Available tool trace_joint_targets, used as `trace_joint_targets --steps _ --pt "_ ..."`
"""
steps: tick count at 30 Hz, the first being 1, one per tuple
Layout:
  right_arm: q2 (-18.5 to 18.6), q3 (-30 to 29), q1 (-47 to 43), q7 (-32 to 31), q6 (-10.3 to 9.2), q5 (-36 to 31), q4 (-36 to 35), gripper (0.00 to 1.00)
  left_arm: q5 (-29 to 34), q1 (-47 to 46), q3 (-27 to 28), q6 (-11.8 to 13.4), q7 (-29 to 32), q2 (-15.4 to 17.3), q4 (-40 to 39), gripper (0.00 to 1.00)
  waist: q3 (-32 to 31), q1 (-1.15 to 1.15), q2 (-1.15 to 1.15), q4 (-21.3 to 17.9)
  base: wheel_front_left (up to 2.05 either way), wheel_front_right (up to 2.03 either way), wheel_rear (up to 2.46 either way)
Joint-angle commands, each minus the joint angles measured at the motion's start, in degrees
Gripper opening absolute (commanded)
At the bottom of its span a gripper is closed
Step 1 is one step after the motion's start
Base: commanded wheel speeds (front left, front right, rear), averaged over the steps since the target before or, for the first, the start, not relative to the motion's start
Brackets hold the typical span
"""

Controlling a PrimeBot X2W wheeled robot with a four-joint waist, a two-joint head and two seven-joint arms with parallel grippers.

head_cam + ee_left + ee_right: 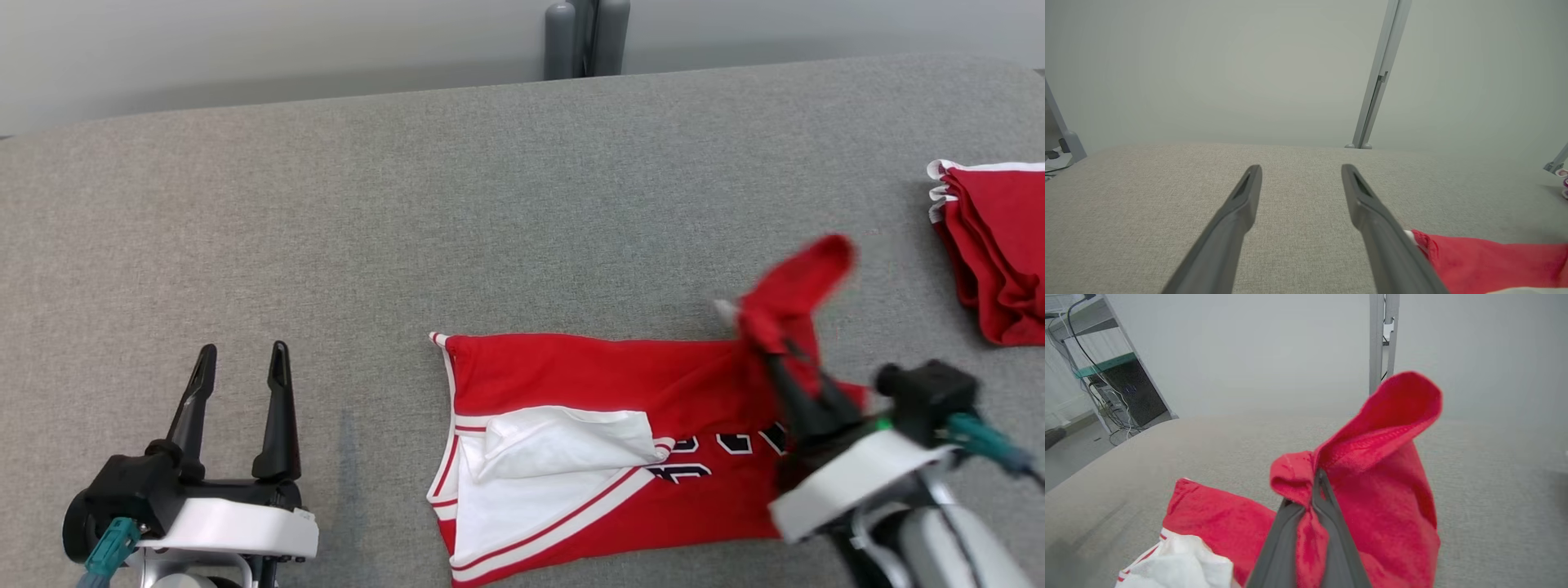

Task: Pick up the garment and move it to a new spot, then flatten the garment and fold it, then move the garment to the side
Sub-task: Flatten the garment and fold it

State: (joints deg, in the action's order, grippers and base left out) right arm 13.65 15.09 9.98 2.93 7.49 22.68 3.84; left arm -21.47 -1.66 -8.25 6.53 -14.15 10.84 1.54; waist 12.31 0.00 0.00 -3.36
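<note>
We log: red garment [588, 380] on counter [408, 204], right corner pinched aloft in right end effector [780, 349]; left end effector [242, 359] wide, leftward.

The garment [588, 376] was bright red. Its edges had white bands with thin red stripes, and its inside was white. Dark numbers [735, 445] with white rims ran across the red front. The worktop [408, 204] was grey cloth with a fine speckled weave. A folded cloth [1000, 245] was red too, with white edges. The left gripper [243, 351] had black fingers [277, 408], a white shell and a teal plug [110, 549]. The right gripper [780, 351] was black and white as well, with a teal cable [984, 441]. The wall [245, 49] was pale grey.
</note>
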Motion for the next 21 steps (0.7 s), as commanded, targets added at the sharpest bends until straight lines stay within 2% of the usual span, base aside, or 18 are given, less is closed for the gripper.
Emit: trace_joint_targets --steps 1,5,10,21 --pt "-1.7 2.8 1.1 -1.2 0.01 -0.3 -1.7 0.0 -0.3 -0.9 -0.1 -0.3 0.1 0.4 -0.1 1.0 0.0 0.0 0.0 0.3 0.0 0.0 0.0" --pt "-5.6 10.1 2.4 -2.4 0.01 1.3 -2.2 0.0 -0.2 -1.5 -0.7 -0.5 0.3 0.3 0.2 1.0 0.2 0.0 0.0 1.4 0.0 0.0 0.0" --pt "-8.6 17.1 4.4 -0.4 0.01 3.7 1.7 0.0 -0.3 -1.9 -1.3 -0.6 0.1 0.0 0.5 1.0 0.6 0.0 0.0 2.9 0.0 0.0 0.0" --pt "-10.6 25.6 10.8 6.4 0.01 8.6 13.0 0.0 -0.1 -3.2 -2.1 -0.9 -0.3 -0.6 1.2 1.0 2.4 0.0 0.0 4.7 0.0 0.0 0.0"
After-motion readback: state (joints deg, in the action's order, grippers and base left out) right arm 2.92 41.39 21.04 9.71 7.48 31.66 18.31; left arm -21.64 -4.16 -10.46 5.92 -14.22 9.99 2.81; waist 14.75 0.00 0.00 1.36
